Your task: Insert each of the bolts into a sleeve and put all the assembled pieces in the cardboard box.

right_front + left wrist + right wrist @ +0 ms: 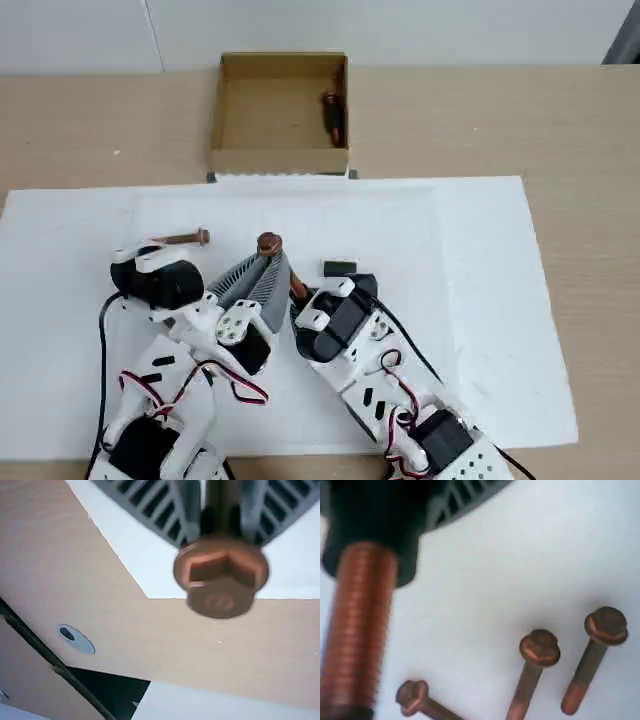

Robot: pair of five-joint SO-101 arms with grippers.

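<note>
Left end effector (pixel 266 258) is clamped on a bolt (pixel 220 577), head pointing toward the box (pixel 228 158), above the white sheet (pixel 480 300) in the middle of the counter (pixel 580 130). Right end effector (pixel 303 292) sits just beside it at the bolt's threaded end; can't tell whether it's gripping. In the right wrist view the thread (pixel 360 630) sticks out of a black sleeve (pixel 370 525). Spare sleeve (pixel 340 267) lies on the sheet just beside the right arm. Loose bolt (pixel 185 238) lies on the sheet near the left arm. Right wrist view has three loose bolts (pixel 540 647) on the sheet. One assembled piece (pixel 333 118) lies inside the box against its right wall.
</note>
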